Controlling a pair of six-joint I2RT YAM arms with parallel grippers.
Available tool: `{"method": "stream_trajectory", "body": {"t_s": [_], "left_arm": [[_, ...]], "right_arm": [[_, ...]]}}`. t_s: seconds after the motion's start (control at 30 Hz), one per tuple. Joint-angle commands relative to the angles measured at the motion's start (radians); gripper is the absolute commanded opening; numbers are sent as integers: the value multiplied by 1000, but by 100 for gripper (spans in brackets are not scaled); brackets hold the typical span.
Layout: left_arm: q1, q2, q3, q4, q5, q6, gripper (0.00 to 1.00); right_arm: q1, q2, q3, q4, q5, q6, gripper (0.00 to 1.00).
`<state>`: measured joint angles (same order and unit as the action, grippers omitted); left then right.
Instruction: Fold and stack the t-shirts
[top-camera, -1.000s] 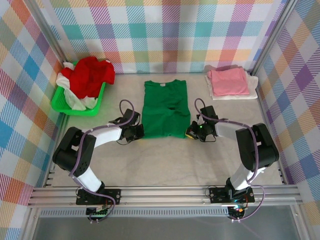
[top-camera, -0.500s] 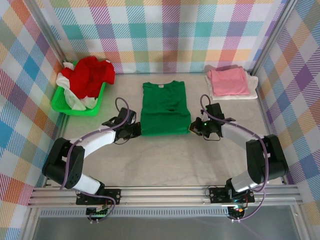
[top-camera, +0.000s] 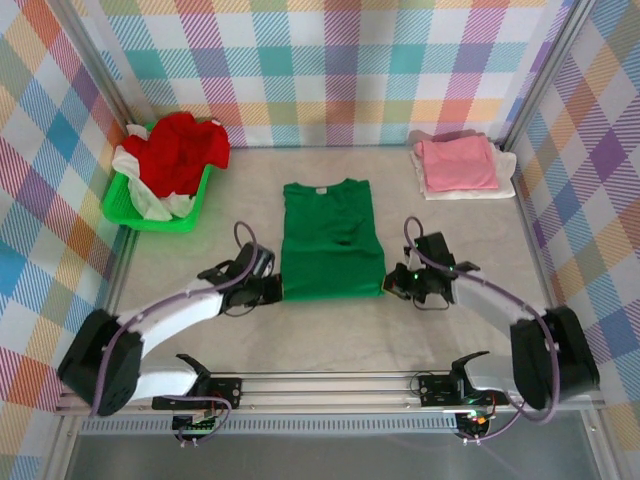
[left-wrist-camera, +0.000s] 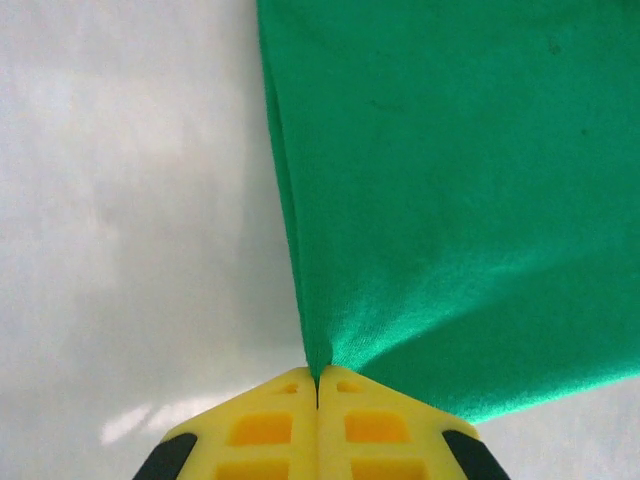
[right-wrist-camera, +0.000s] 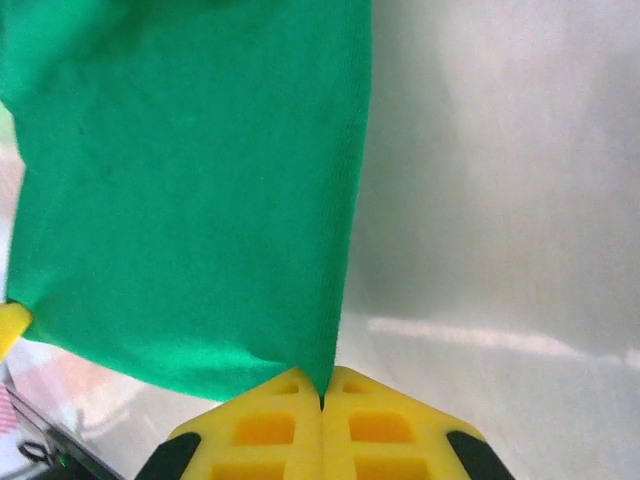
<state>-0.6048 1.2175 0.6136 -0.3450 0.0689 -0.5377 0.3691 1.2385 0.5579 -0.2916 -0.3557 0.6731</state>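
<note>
A bright green t-shirt (top-camera: 330, 240) lies flat in the middle of the table, sleeves folded in, collar at the far end. My left gripper (top-camera: 277, 290) is shut on its near left corner; in the left wrist view the yellow fingers (left-wrist-camera: 270, 425) pinch the green cloth (left-wrist-camera: 450, 180). My right gripper (top-camera: 390, 287) is shut on the near right corner, where the cloth (right-wrist-camera: 190, 190) rises from between the yellow fingers (right-wrist-camera: 375, 425). A folded pink t-shirt (top-camera: 456, 164) rests on a white one (top-camera: 505, 181) at the back right. Red (top-camera: 180, 150) and white (top-camera: 145, 200) t-shirts lie heaped at the back left.
A lime-green plastic basket (top-camera: 190, 218) holds the heaped shirts at the back left. Checked cloth walls (top-camera: 330, 70) and aluminium posts close in the table. Bare tabletop (top-camera: 330, 340) lies between the green shirt and the arm bases.
Both grippers have drawn the green shirt's near corners toward the near edge. The shirt has slid nearer and lies smoother, and both arms are drawn back toward their bases.
</note>
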Motion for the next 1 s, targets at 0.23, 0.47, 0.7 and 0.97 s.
{"method": "stream_trajectory", "body": {"t_s": [0.23,0.47,0.7,0.97], "left_arm": [[-73,-347,44,-300,-103,-84,0],[52,-170,258,-150,-84,-16,0],[213,81,445,-56,1,87,0],[301,344,562,58,13,170,0]], "right_arm": [[60,-333,-10,-281,90,66,0],[40,-104,328,-265,177,-24,0],[-21,177,576,-182,167,-107,0],[-66,439,745,-95,107,-144,0]]}}
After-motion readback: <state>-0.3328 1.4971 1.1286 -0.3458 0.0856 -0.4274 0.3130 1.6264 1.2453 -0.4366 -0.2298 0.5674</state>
